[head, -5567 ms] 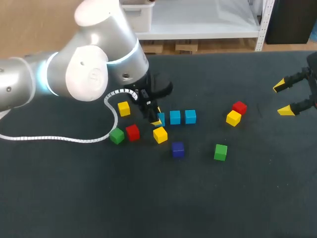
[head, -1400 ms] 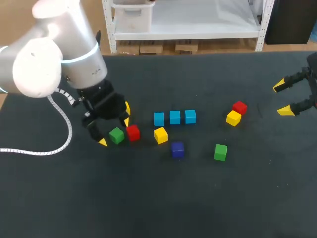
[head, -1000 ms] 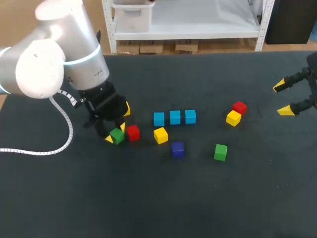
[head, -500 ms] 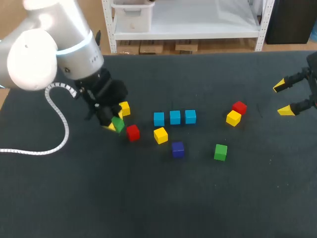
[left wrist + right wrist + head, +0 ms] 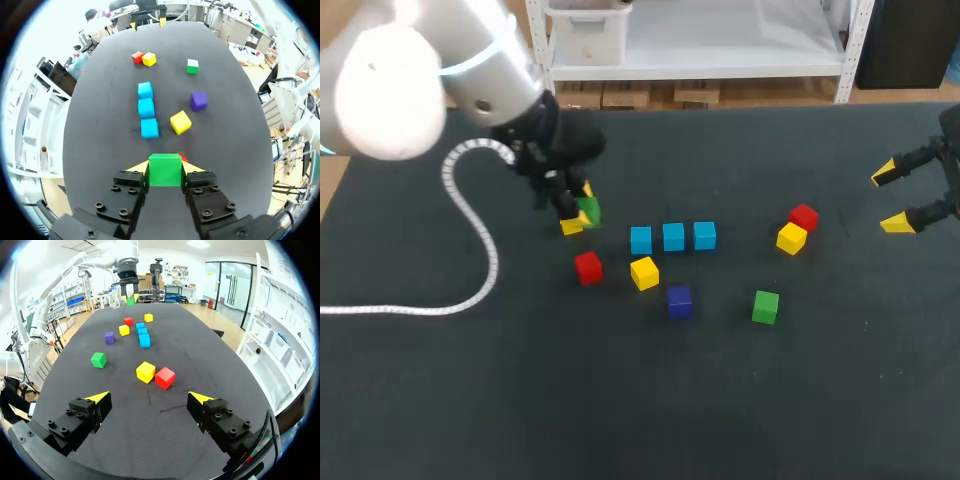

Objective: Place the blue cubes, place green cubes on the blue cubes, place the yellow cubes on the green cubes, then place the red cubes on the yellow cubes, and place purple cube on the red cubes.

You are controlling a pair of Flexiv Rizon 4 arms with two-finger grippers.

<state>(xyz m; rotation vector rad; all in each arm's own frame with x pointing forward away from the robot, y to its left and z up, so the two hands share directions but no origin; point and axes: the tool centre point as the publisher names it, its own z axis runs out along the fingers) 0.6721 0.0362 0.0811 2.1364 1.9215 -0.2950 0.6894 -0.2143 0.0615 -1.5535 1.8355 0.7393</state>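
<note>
Nearest lie the loose green cube [image 5: 765, 306] and the purple cube [image 5: 679, 300], small, matte, sharp-edged blocks on the dark, felt-like table [image 5: 620, 420]. Farther off, three blue cubes [image 5: 673, 237] sit in a close row. Farther left, the left gripper [image 5: 165, 169] clamps the held green cube [image 5: 165, 172] aloft. Its smooth faces could slip, and an off-centre landing might knock the row apart. At far right, the right gripper [image 5: 149, 399] gapes empty.

In the head view my left gripper [image 5: 579, 209] hides part of the green cube [image 5: 589, 211] it grips. The yellow patch [image 5: 569, 227] at that cube's 8 o'clock could be a fingertip or a cube; I cannot tell. From my left wrist, only a sliver of the red cube [image 5: 183, 158] shows past the green cube. My right arm [image 5: 949, 158] is cut off at the head view's 3 o'clock edge.
</note>
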